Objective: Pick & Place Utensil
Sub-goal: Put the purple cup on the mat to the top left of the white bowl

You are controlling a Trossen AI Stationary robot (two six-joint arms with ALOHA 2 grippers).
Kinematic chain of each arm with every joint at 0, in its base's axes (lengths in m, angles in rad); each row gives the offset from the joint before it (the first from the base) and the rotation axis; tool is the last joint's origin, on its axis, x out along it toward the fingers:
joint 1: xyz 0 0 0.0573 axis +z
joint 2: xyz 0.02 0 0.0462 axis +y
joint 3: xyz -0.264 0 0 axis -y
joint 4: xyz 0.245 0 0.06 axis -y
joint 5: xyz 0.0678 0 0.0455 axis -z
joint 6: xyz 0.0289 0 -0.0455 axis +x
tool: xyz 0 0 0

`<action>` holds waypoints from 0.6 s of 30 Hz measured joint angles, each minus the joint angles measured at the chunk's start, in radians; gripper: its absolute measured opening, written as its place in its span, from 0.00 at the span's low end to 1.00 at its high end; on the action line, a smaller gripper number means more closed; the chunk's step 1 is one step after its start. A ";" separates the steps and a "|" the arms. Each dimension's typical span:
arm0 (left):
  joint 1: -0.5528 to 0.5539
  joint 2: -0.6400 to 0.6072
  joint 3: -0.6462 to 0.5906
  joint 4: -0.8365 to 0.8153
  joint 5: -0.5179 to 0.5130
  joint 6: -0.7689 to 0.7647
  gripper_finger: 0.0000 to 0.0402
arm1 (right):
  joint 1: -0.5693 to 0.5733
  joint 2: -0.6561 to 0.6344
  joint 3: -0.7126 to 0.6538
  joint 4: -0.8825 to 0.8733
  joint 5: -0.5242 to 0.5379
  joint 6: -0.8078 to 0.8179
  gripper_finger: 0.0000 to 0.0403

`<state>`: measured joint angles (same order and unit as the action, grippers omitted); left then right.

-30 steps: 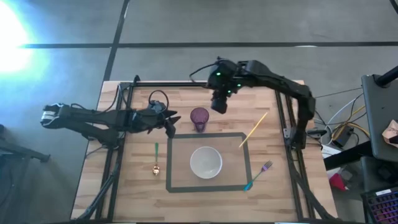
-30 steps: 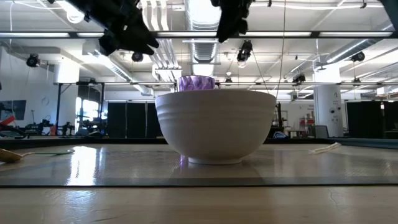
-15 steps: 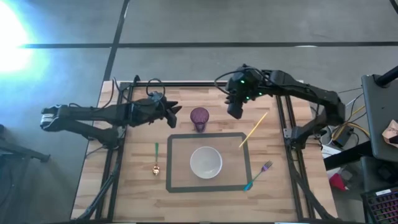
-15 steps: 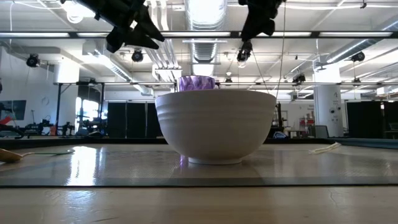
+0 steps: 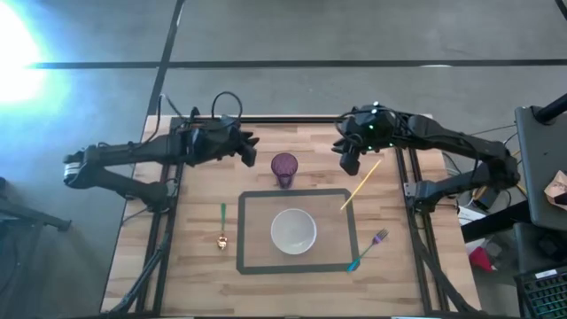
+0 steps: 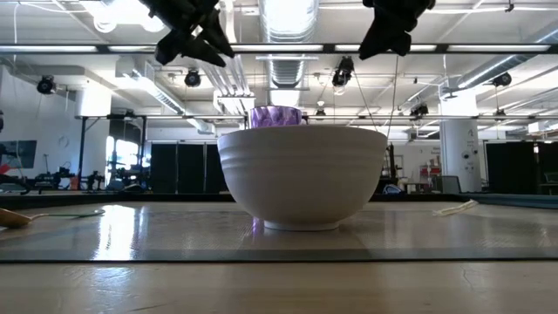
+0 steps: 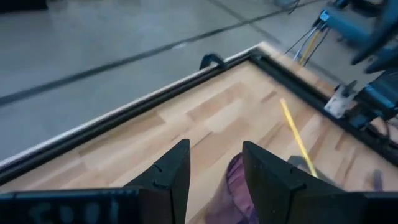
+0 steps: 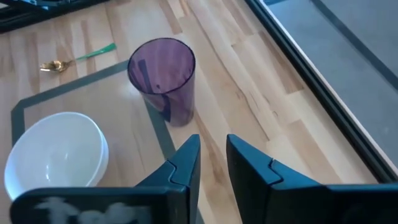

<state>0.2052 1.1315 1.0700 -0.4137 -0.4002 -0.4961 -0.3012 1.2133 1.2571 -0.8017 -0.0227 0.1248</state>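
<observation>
A yellow chopstick (image 5: pixel 361 184) lies flat on the wood, right of the taped rectangle. A green-handled gold spoon (image 5: pixel 222 227) lies left of the rectangle, and a teal-handled fork (image 5: pixel 368 250) lies at its right near corner. A purple cup (image 5: pixel 283 168) stands upright beyond the white bowl (image 5: pixel 293 230). My left gripper (image 5: pixel 252 152) hovers left of the cup, open and empty; its wrist view shows the cup (image 7: pixel 236 185) between the fingers. My right gripper (image 5: pixel 348 161) hovers right of the cup, over the chopstick's far end, open by a narrow gap (image 8: pixel 213 155) and empty.
The bowl (image 6: pixel 302 179) sits inside the dark tape rectangle (image 5: pixel 242 232). A black metal frame (image 5: pixel 403 177) borders the table on its left, right and far sides. Bare wood shows near the table's near edge and around the spoon (image 8: pixel 74 59).
My right gripper has swung from above the cup toward the table's right edge, ending over the chopstick's far end. My left gripper has drawn back toward the far edge and risen a little. Nothing on the table has moved.
</observation>
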 joint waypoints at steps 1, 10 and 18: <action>0.009 0.013 0.025 -0.032 0.003 -0.003 0.34 | 0.000 -0.007 -0.009 0.001 0.000 0.000 0.18; 0.047 0.167 0.240 -0.266 0.105 -0.030 0.34 | 0.000 -0.009 -0.042 0.001 0.000 0.000 0.19; 0.048 0.303 0.370 -0.360 0.221 -0.033 0.34 | 0.000 -0.008 -0.048 0.003 0.000 -0.001 0.22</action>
<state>0.2535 1.4344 1.4397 -0.7733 -0.1791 -0.5288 -0.3014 1.2057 1.2091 -0.7989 -0.0231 0.1242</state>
